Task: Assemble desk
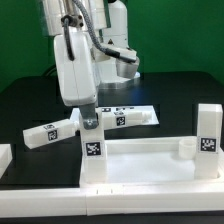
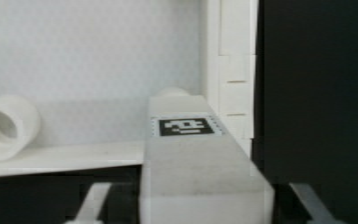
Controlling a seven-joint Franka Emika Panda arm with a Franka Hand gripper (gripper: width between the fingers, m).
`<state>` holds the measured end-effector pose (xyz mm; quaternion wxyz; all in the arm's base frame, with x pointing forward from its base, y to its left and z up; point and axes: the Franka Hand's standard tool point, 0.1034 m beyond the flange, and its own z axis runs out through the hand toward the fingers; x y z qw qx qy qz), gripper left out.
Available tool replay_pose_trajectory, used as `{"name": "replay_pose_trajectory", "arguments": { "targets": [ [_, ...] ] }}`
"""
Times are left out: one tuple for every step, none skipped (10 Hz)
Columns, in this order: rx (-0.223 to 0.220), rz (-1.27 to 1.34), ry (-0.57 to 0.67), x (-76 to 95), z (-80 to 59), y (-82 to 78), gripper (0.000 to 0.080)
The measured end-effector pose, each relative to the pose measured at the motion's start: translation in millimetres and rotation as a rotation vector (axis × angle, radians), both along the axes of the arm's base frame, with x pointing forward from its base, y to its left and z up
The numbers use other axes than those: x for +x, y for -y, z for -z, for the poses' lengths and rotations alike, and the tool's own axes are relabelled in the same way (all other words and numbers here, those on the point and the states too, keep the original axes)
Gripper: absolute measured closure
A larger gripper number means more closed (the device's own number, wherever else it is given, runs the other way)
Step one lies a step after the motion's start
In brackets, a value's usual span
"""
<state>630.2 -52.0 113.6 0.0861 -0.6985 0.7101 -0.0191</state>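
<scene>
The desk top (image 1: 150,165) lies flat with its rim up, towards the exterior view's right. A square desk leg (image 1: 92,148) with a black-and-white tag stands upright at the top's left corner. My gripper (image 1: 89,124) comes down on that leg's upper end. In the wrist view the leg (image 2: 197,150) fills the space between my fingers (image 2: 99,200), and my gripper (image 2: 202,200) is shut on it. The desk top (image 2: 87,60) and a round socket (image 2: 2,128) lie beyond it. Whether the leg sits in a socket cannot be made out.
A second leg (image 1: 207,138) stands upright at the top's right end. Two more legs (image 1: 50,132) (image 1: 131,118) lie on the black table behind. The marker board (image 1: 122,106) lies farther back. Plain white border bars (image 1: 110,203) run along the front.
</scene>
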Motion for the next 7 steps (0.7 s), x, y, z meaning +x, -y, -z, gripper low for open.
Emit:
{"name": "replay_pose_trajectory", "arguments": {
  "targets": [
    [-0.003,-0.016,0.001,0.0,0.0,0.1,0.0505],
    [-0.023,-0.154,0.015,0.1,-0.7,-0.2,0.0505],
    [-0.051,-0.376,0.043,1.0,-3.4,0.1,0.0434],
    [-0.072,-0.564,0.068,1.3,-4.8,0.4,0.0237],
    [-0.09,-0.667,0.073,0.7,-4.5,-0.2,0.0237],
    [-0.102,-0.74,0.08,0.6,-4.3,0.9,0.0175],
    [-0.112,-0.798,0.085,0.6,-4.3,1.3,0.0157]
  ]
}}
